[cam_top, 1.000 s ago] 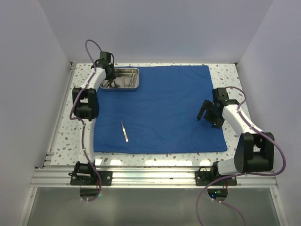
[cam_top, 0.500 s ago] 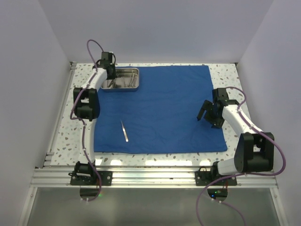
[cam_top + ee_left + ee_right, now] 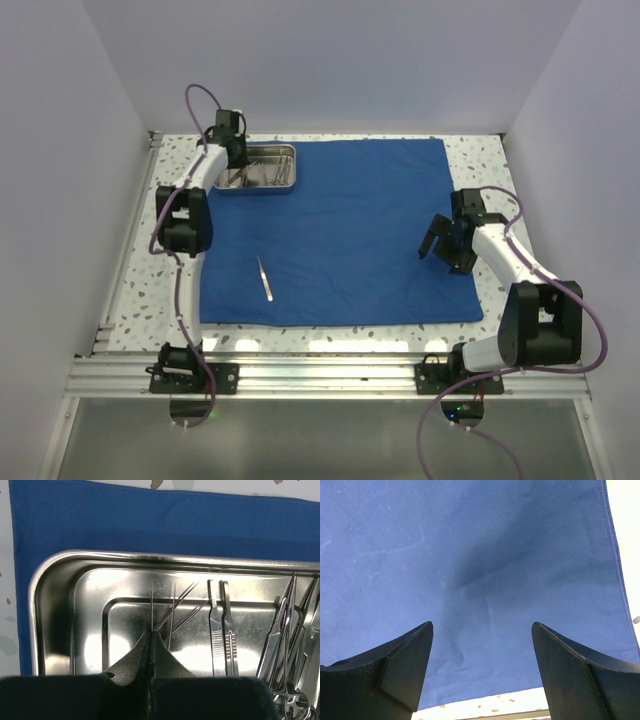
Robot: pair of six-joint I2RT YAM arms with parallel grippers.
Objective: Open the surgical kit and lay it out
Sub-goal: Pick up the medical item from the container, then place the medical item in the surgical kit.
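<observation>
The royal-blue cloth (image 3: pixel 350 230) lies spread flat as a large square sheet. The shiny steel tray (image 3: pixel 292 170) sits on its far left corner. My left gripper (image 3: pixel 236 170) is inside the tray. In the left wrist view it (image 3: pixel 151 636) is shut on a thin steel instrument (image 3: pixel 151 605) whose fine tip sticks out ahead of the jaws. Tweezers (image 3: pixel 222 630) and scissor-like tools (image 3: pixel 290 630) lie in the tray (image 3: pixel 55 565). One pair of tweezers (image 3: pixel 265 278) lies on the cloth near the front left. My right gripper (image 3: pixel 440 243) is open and empty above the cloth (image 3: pixel 470 555).
The speckled tabletop (image 3: pixel 135 280) shows around the cloth and in the right wrist view (image 3: pixel 495 702). White walls close in the left, back and right. A metal rail (image 3: pixel 320 375) runs along the near edge with both arm bases.
My left gripper has shifted very slightly to the right in the tray. The right arm, cloth and loose tweezers have not moved.
</observation>
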